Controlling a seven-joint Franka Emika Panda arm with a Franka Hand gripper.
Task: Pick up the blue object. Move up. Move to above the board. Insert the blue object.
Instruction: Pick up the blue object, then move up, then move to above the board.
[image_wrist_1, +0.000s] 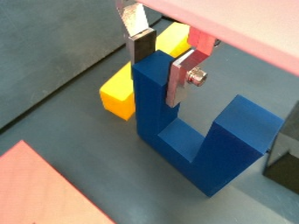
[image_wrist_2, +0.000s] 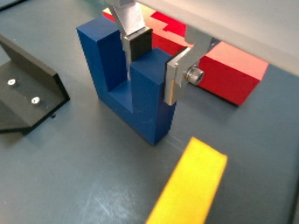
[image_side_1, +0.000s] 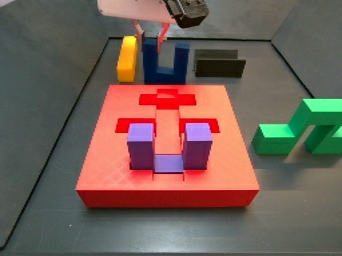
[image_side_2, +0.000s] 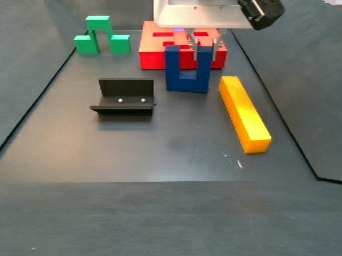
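Both wrist views — gripper (image_wrist_1: 162, 63) lowered, fingers clamping one prong of the blue object (image_wrist_1: 198, 140).

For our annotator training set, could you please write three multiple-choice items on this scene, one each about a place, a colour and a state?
1. Where does the purple U-shaped block sit?
A. in the red board
B. on the yellow bar
C. on the fixture

2. What colour is the stepped block?
A. orange
B. green
C. white

3. How does the hand stand?
A. shut on nothing
B. away from every piece
C. around one prong of the blue U-shaped block

Key:
1 A: the purple U-shaped block stands in the red board.
2 B: the stepped block is green.
3 C: the hand straddles a prong of the blue U-shaped block.
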